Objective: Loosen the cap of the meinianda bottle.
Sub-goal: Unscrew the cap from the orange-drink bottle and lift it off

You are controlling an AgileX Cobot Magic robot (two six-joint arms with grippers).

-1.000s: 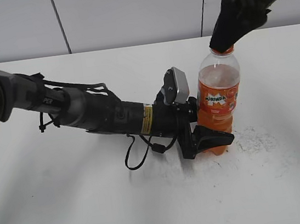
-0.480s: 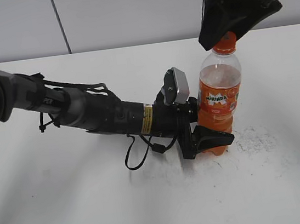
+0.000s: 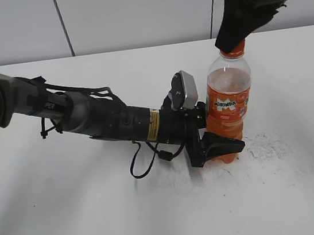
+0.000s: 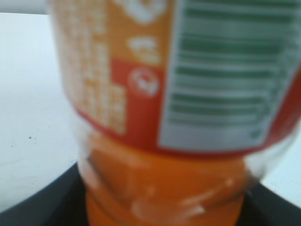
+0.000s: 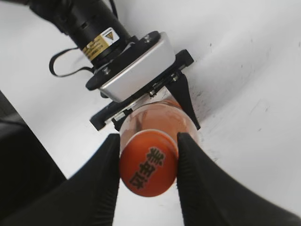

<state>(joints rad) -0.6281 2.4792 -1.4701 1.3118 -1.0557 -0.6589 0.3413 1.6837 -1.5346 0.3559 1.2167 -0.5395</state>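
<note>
The meinianda bottle [image 3: 229, 99] stands upright on the white table, half full of orange drink, with an orange Mirinda label. My left gripper [image 3: 221, 145] is shut on its lower body; the left wrist view shows the label and orange base [image 4: 164, 183] filling the frame between dark jaws. My right gripper [image 3: 231, 41] comes down from the upper right and is shut on the cap [image 5: 149, 162], an orange round cap with dark characters on top, one finger on each side. In the exterior view only the orange neck ring [image 3: 232, 53] shows below the fingers.
The white table [image 3: 72, 221] stretches all round, with scuff marks [image 3: 267, 143] right of the bottle. The left arm [image 3: 99, 119] lies low across the table from the left, with a looping cable [image 3: 143, 165]. A grey panelled wall stands behind.
The right gripper turned about the bottle top: half a second ago its body was swung broadside, now it points down-left again, fingers still on the cap. Bottle and left arm have not moved.
</note>
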